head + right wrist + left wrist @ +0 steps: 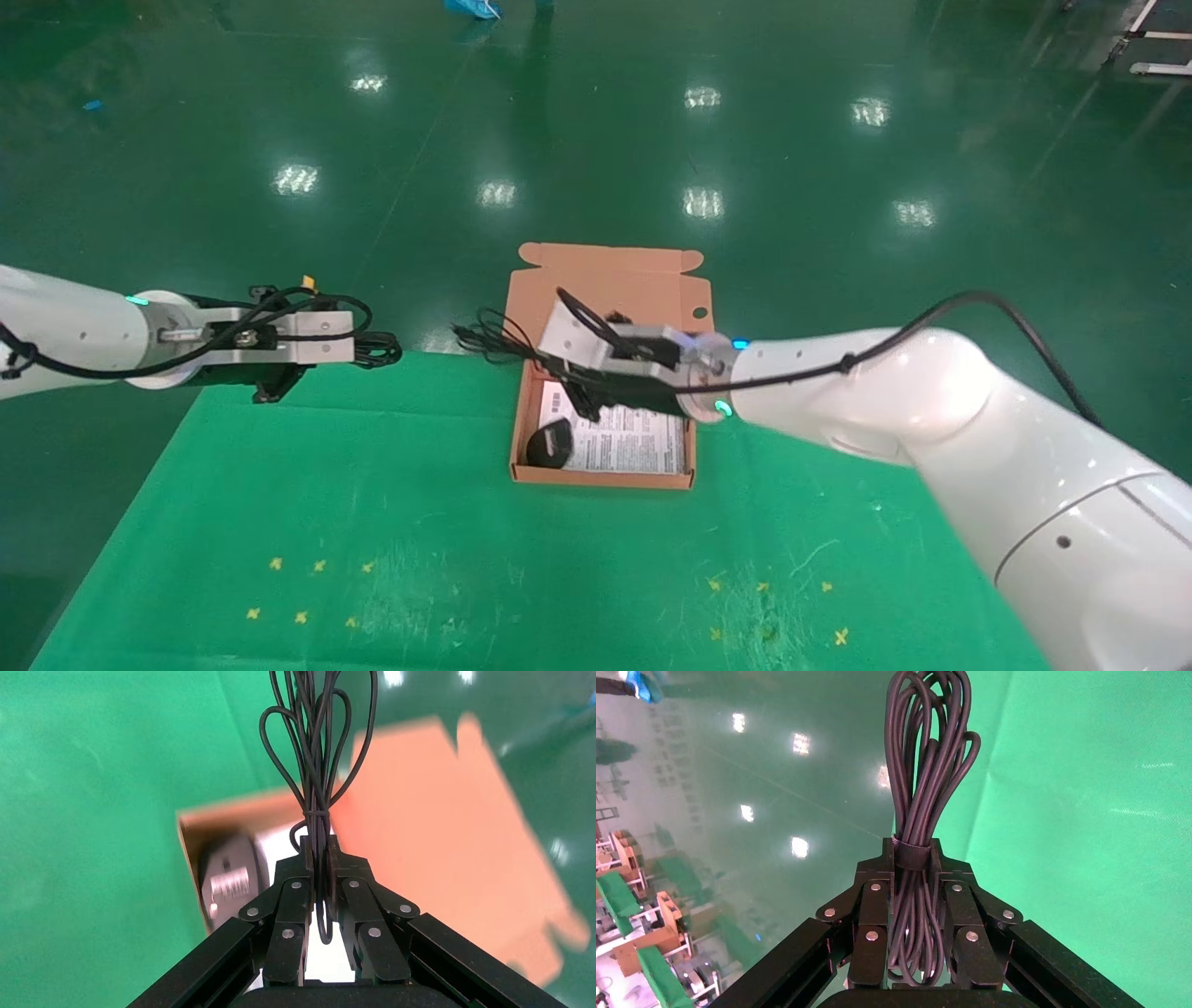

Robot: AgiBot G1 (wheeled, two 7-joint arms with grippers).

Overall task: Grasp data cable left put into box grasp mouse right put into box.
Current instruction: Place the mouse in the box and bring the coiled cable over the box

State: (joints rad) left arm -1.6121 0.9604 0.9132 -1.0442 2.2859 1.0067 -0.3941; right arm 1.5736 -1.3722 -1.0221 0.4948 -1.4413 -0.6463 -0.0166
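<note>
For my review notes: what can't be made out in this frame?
- Head view: the right end effector covers part of the box interior.
- Right wrist view: the mouse is blurred; its label is unreadable.
- Left wrist view: the data cable runs off the picture's edge, plug unseen.

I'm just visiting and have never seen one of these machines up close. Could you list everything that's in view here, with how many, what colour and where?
Data cable: one, black, a tied bundle held in the left gripper above the table's far left edge.
Mouse: one, black, lying in the near left corner of the box.
Mouse cord: one, thin and black, looped, held in the right gripper over the box.
Box: one, orange-brown cardboard, lid open, at the far middle of the table.
Printed sheet: one, white, on the box floor.
Table: one, covered in green cloth.
Floor: glossy dark green, beyond the table.
Left gripper: one, black, shut on the data cable.
Right gripper: one, black, shut on the mouse cord.
</note>
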